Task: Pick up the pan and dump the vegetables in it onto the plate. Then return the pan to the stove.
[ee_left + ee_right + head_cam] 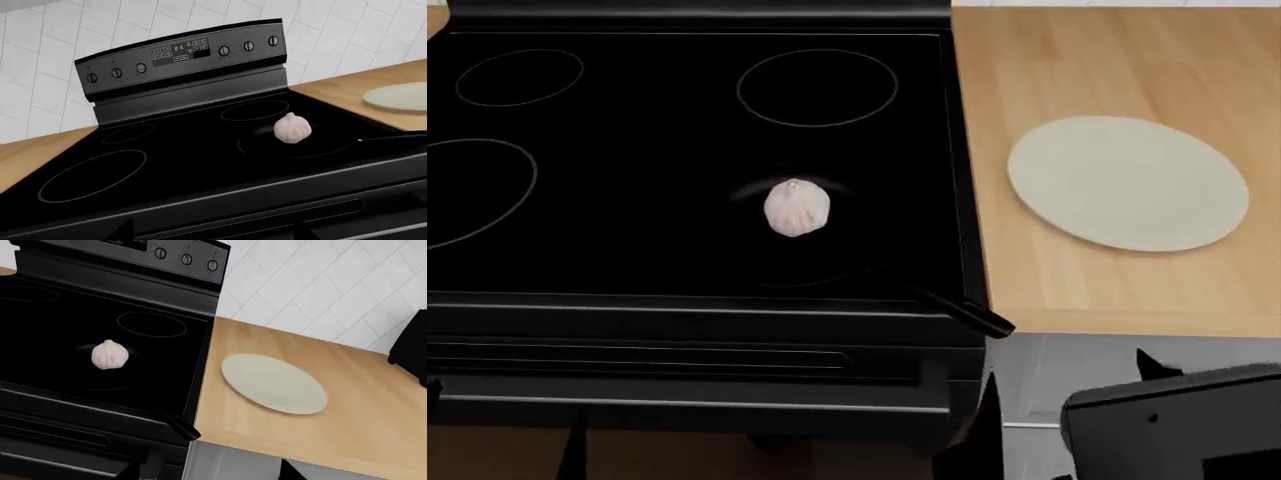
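The black pan [827, 262] sits on the front right burner of the stove [627, 200]. Its handle [961, 315] points to the front right, past the cooktop's corner. The garlic bulb [795, 208] lies in the pan. The cream plate [1128, 182] lies on the wooden counter to the right. My right gripper [1068, 385] is open and empty, low in front of the counter, just right of the handle's end. My left gripper [501, 420] is open and empty, in front of the oven at the left. The garlic also shows in the left wrist view [292, 128] and the right wrist view [109, 354].
The wooden counter [1094, 60] runs to the right of the stove, with a grey cabinet front [1028, 370] below it. The stove's control panel [180, 52] stands at the back against a white tiled wall [320, 285]. A dark object [410, 347] stands at the counter's far right.
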